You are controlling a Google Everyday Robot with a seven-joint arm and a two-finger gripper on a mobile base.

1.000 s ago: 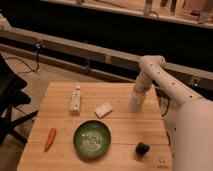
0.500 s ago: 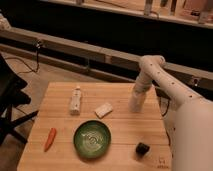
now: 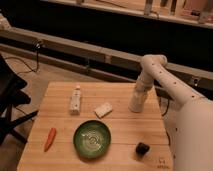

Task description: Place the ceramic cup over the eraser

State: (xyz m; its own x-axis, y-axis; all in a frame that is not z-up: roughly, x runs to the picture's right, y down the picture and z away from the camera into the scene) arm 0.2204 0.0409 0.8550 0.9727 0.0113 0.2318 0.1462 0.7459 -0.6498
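Note:
The eraser [image 3: 103,109] is a small white block lying flat on the wooden table [image 3: 60,155], near its middle. My gripper [image 3: 135,103] hangs at the end of the white arm, to the right of the eraser and about a hand's width from it, low over the table's right part. The arm's end there is a white tapered shape. I cannot tell the ceramic cup apart from it, and no separate cup shows elsewhere on the table.
A white bottle-shaped thing [image 3: 75,99] lies left of the eraser. A green bowl [image 3: 92,138] sits at the front middle, an orange carrot [image 3: 50,138] at the front left, and a small black object [image 3: 142,148] at the front right. The robot's white body [image 3: 192,135] fills the right side.

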